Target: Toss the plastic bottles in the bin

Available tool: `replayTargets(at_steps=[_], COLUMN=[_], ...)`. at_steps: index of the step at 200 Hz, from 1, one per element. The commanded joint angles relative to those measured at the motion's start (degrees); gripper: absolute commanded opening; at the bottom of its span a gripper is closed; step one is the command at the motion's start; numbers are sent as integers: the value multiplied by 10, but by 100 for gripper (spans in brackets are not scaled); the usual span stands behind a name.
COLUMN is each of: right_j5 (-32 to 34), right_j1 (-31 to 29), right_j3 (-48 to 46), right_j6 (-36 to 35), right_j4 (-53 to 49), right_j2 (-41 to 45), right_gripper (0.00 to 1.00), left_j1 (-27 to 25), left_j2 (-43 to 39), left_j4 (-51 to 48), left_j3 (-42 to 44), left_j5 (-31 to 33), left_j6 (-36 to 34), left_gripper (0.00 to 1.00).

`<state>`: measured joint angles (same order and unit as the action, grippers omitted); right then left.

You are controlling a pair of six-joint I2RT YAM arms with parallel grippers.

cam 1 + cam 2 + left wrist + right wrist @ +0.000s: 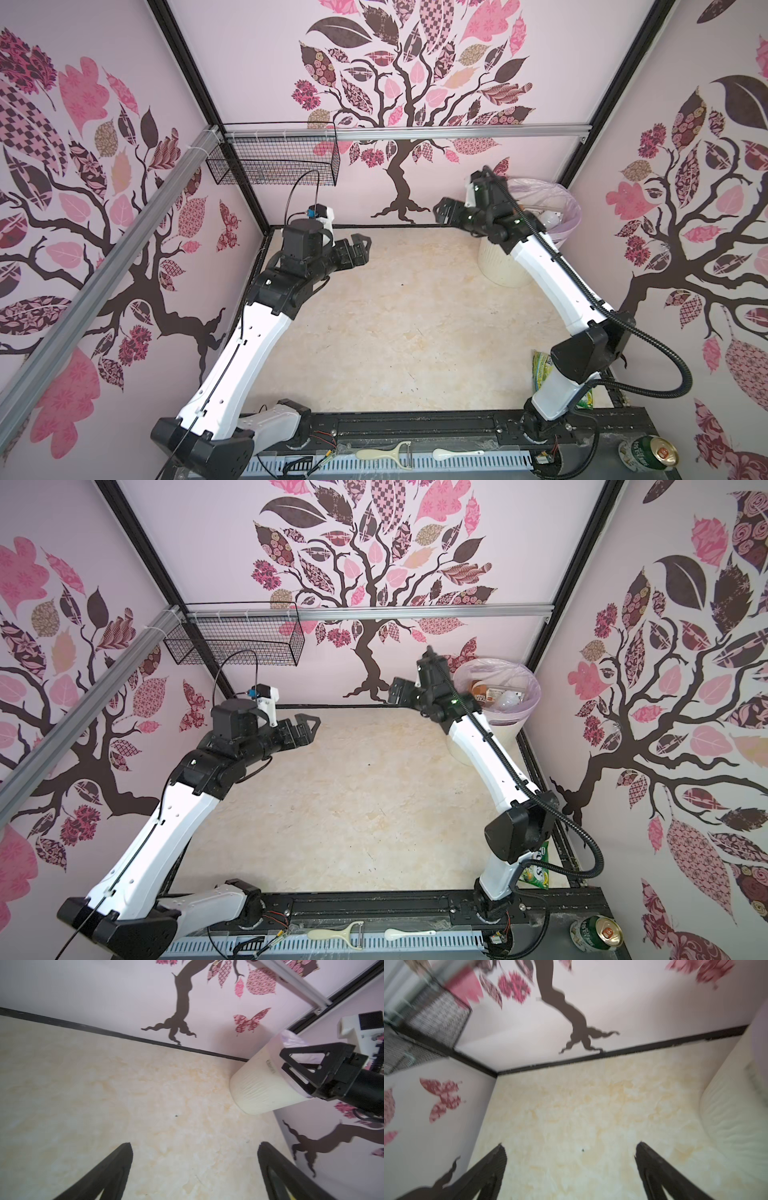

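Bottles [505, 698]: small, plastic, clear or brown-labelled, are seen inside the round cream-white ribbed bin [461, 750], far right corner.
Left gripper [360, 245]: jaws spread wide, nothing is held.
Right gripper [441, 211]: jaws spread wide, nothing is held, beside bin.

No text reads legibly in any view. The round cream-white ribbed plastic bin [257, 1088] carries a small raised mark on its wall, too blurred to read. Print on the yellow-green snack bag [539, 870] and the green metal can [594, 937] is too small to read.
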<state>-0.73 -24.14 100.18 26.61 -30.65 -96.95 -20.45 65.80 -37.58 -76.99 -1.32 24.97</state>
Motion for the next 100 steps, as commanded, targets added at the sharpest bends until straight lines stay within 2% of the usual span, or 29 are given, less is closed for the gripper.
replayTargets(at_steps=[1, 20, 51, 74, 100], right_j5=[9, 32, 115, 203, 275], right_j1=[3, 3, 3, 4, 19], right_j3=[-134, -270, -411, -473, -524], right_j6=[-9, -23, -97, -146, -188], right_j4=[106, 190, 264, 287, 316], right_j2=[70, 117, 166, 176, 188], right_gripper=[100, 100, 99, 100, 100], left_j1=[32, 49, 87, 142, 166], left_j2=[-46, -93, -151, -132, -110], left_j4=[29, 56, 173, 241, 375], left_j3=[86, 171, 334, 412, 488], left_j5=[118, 179, 260, 245, 222], left_j6=[-83, -135, -220, -232, -218], left_gripper=[98, 98, 98, 98, 98])
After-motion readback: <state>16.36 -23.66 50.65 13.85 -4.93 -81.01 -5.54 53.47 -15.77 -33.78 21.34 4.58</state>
